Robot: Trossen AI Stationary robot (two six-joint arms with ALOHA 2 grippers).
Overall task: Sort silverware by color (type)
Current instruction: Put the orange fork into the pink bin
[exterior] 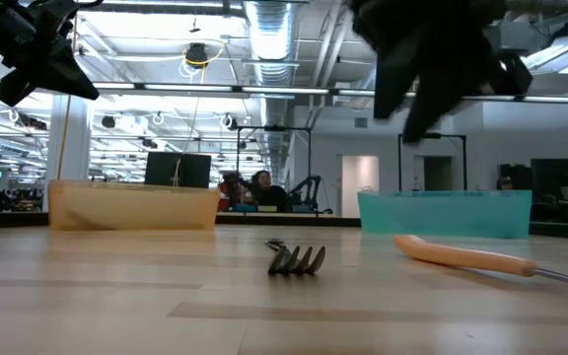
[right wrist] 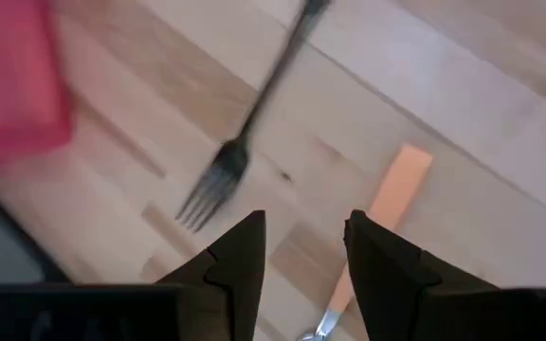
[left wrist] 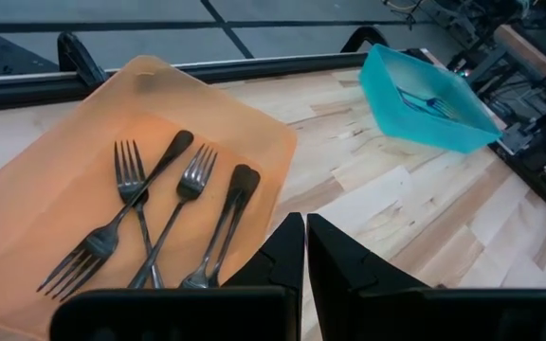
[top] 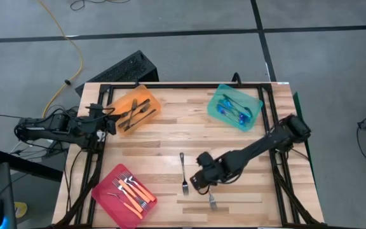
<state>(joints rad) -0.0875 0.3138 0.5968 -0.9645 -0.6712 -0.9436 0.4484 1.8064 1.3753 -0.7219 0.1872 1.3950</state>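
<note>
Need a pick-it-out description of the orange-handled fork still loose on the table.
Start at the wooden table, near edge, between the pink tray and the right gripper. Two forks lie loose there. The orange-handled fork sits under the open jaws; the dark fork beside it is all metal.

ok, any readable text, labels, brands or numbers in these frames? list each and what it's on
None readable.
Orange tray, teal tray, pink tray: no print or labels show.
Forks, dark and orange-handled on the table: no marks show.
Room behind the table in the low view: monitors and fixtures, any signage too small to read.
</note>
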